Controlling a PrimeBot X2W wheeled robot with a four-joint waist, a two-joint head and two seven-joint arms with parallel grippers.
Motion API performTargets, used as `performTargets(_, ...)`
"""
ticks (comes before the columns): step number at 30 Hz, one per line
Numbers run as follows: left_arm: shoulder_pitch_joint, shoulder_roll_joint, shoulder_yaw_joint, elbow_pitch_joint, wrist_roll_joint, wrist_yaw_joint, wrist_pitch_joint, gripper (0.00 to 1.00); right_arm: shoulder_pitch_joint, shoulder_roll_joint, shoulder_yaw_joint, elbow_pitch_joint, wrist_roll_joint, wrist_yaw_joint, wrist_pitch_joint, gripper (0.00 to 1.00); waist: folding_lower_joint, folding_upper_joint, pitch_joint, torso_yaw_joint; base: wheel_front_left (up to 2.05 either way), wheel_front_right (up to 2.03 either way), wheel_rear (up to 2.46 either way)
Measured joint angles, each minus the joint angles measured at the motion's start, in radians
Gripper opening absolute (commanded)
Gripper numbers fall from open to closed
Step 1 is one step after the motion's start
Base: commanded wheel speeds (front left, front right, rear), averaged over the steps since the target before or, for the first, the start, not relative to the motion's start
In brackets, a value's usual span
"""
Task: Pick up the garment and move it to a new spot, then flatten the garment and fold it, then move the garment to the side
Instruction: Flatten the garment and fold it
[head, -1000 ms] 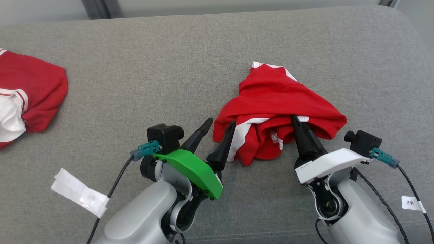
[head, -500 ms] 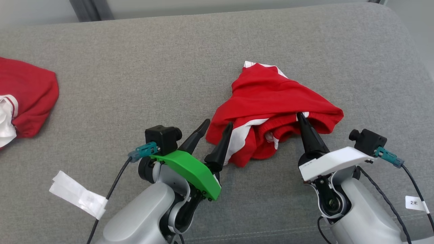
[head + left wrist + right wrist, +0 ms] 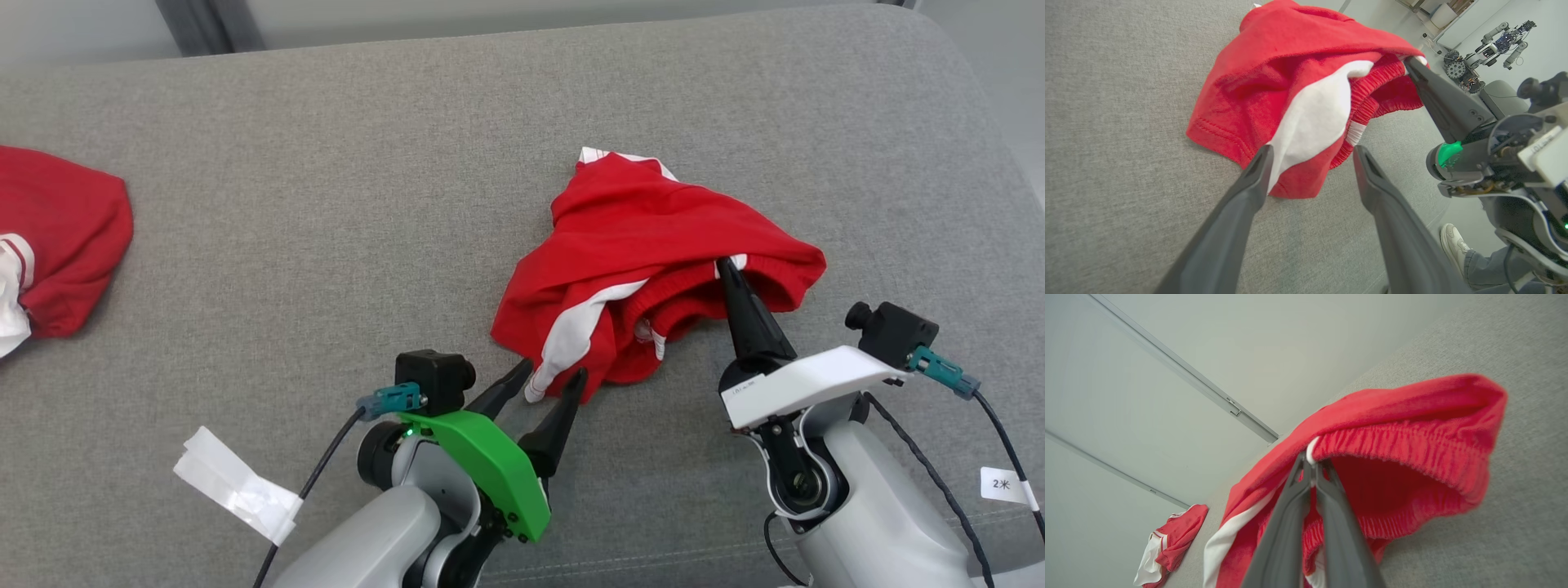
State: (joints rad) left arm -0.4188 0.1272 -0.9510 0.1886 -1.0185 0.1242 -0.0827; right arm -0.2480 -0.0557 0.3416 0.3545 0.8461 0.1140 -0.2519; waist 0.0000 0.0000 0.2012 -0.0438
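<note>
Cushion (image 3: 326,204): garment (image 3: 653,220) (red) in right jaws

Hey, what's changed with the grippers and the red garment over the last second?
The right gripper has closed on the elastic waistband of the red garment. The left gripper has drawn back toward the robot and now straddles the garment's near white-striped corner, still open. The garment lies crumpled on the grey couch about where it was; the head camera has turned slightly.
</note>
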Motion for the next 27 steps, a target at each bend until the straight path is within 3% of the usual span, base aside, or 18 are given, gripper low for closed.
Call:
performTargets(26,-0.034,-0.003,0.025,0.180,0.006,-0.019,-0.003,1.00,-0.015,0.000,0.036,-0.024,-0.019,0.000,0.000,0.00,0.0000,0.0000,0.040,-0.043,0.00,0.00,0.00)
performTargets(27,-0.039,-0.003,0.026,0.186,0.006,-0.020,-0.003,0.96,-0.016,0.000,0.036,-0.025,-0.019,0.000,0.000,0.00,0.0000,0.0000,0.042,-0.044,0.00,0.00,0.00)
